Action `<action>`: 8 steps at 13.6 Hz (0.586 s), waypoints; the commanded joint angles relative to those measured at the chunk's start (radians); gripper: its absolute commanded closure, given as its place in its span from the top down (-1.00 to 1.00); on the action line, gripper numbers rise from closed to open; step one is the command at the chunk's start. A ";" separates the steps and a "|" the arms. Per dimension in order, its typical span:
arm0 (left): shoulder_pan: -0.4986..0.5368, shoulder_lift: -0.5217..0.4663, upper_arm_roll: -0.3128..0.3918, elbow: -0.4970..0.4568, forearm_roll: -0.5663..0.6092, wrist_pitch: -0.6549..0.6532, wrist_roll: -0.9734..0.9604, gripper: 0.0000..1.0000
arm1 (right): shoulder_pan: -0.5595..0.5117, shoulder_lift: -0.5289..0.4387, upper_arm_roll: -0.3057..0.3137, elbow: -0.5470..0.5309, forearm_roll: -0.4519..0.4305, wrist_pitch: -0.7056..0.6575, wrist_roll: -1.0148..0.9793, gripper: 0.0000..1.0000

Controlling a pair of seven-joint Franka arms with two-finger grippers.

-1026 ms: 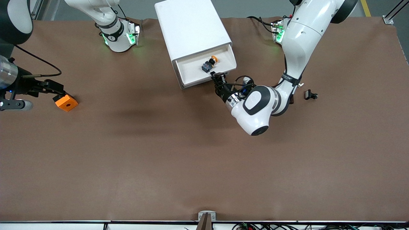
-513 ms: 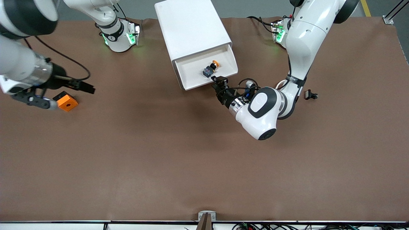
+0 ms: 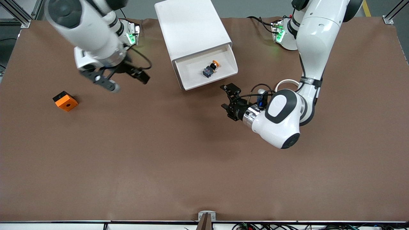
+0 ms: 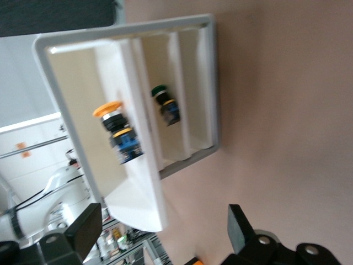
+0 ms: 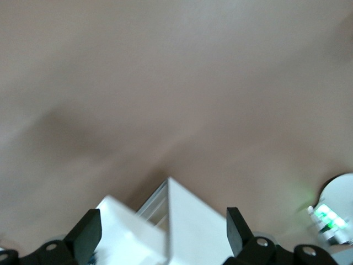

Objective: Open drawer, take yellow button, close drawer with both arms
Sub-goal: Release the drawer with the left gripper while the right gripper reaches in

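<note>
The white cabinet stands at the robots' edge of the table, its drawer pulled open. The button, orange cap on a black-and-blue body, lies in the drawer; it also shows in the left wrist view. My left gripper is open and empty, just off the drawer's front and clear of it; in its own view it faces the drawer. My right gripper is open and empty, in the air beside the cabinet, toward the right arm's end. Its wrist view shows a cabinet corner.
An orange square block with a hole lies on the brown table near the right arm's end. A second small button with a green cap shows inside the cabinet under the drawer. The left arm's wrist hangs over the table nearer the camera than the drawer.
My left gripper has drawn back from the drawer's front and opened wider. My right arm has swung from beside the orange block toward the cabinet. The drawer came out slightly.
</note>
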 commanded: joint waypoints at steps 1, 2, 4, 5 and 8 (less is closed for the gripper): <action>-0.008 -0.024 0.057 0.024 0.070 -0.003 0.054 1.00 | 0.121 -0.001 -0.015 -0.002 0.002 0.056 0.192 1.00; -0.005 -0.037 0.072 0.030 0.081 0.003 0.073 1.00 | 0.166 0.006 -0.015 -0.002 -0.013 0.083 0.254 1.00; -0.011 -0.060 0.127 0.036 0.087 0.009 0.120 1.00 | 0.241 0.047 -0.015 -0.001 -0.056 0.133 0.352 1.00; -0.014 -0.080 0.150 0.036 0.113 0.015 0.169 1.00 | 0.275 0.070 -0.015 -0.001 -0.071 0.158 0.387 1.00; -0.018 -0.132 0.151 0.035 0.278 0.029 0.388 1.00 | 0.345 0.138 -0.015 0.004 -0.096 0.216 0.468 1.00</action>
